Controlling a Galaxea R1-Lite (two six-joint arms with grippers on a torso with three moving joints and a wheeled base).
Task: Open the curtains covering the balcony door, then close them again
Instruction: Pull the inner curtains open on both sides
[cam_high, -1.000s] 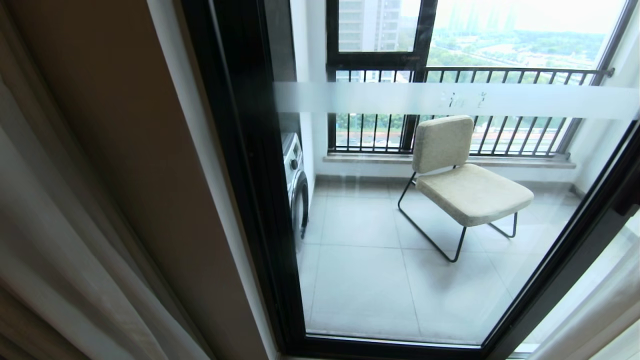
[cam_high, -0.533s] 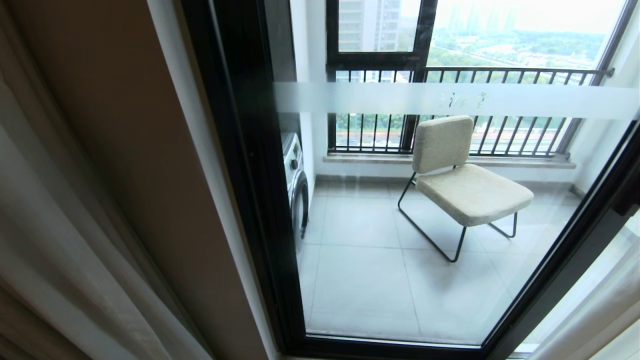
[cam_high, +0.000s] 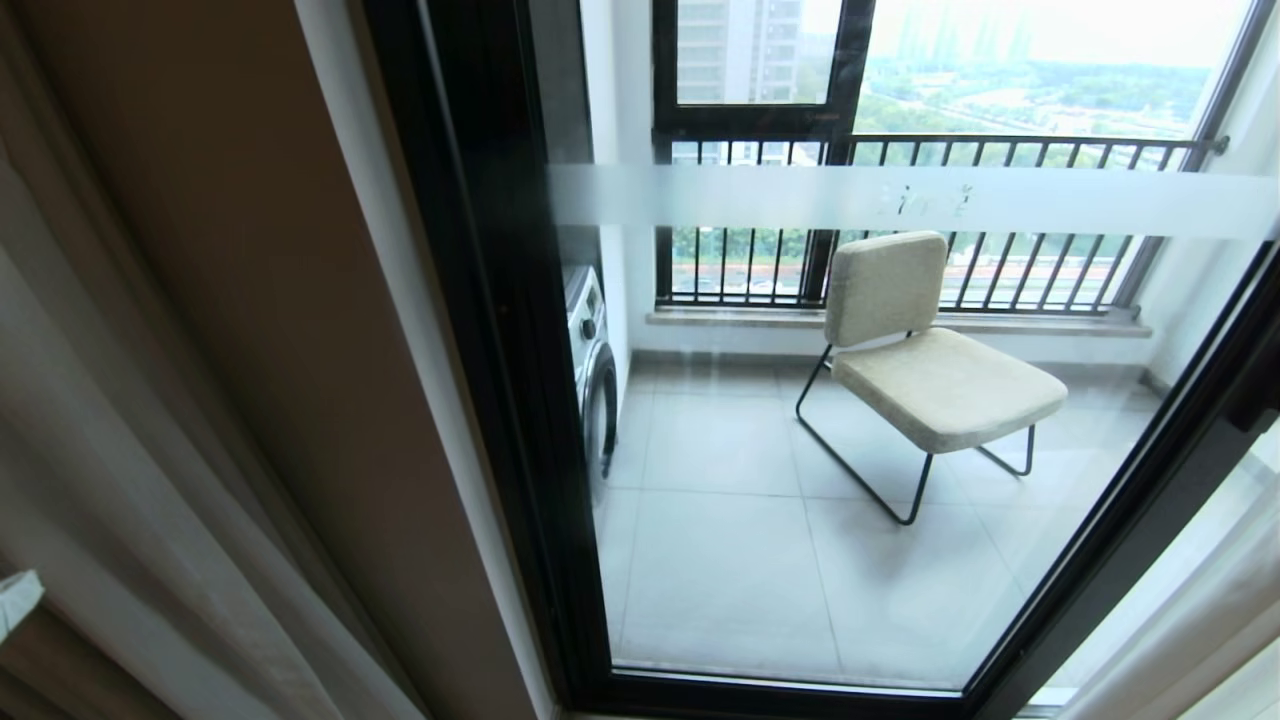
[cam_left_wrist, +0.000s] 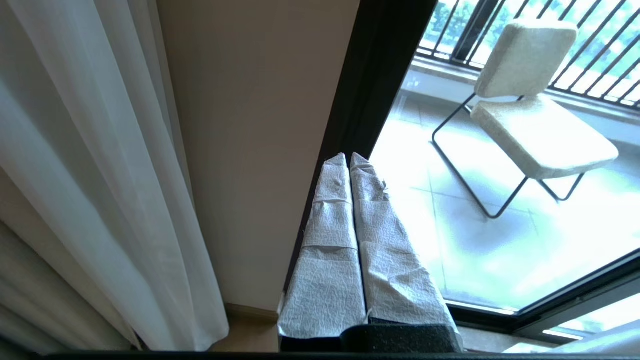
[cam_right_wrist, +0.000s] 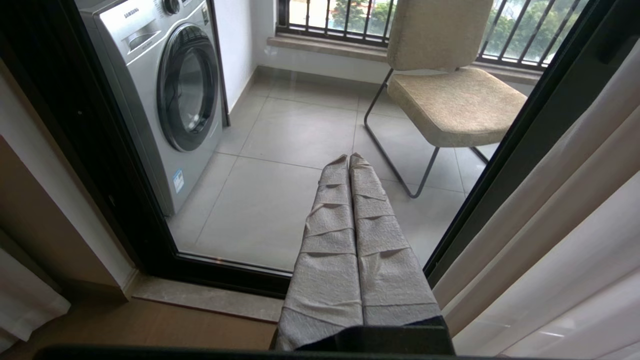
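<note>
Pale curtains (cam_high: 130, 480) hang bunched left of bare balcony door (cam_high: 800, 450) | left gripper (cam_left_wrist: 348, 159) fingers clenched empty, near wall beside drape | right gripper (cam_right_wrist: 348, 159) clenched, empty | risk: clenched fingers slide off loose folds; fabric snags.

Left gripper (cam_left_wrist: 350, 159) and right gripper (cam_right_wrist: 349, 159): long tapering fingers wrapped in wrinkled pale grey-white tape; black bases.

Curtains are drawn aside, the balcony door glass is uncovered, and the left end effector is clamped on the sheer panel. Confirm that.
Not quite: the left end effector is shut on nothing, apart from the curtains, as the left wrist view shows. The curtains are drawn aside and the balcony door glass is uncovered.
</note>
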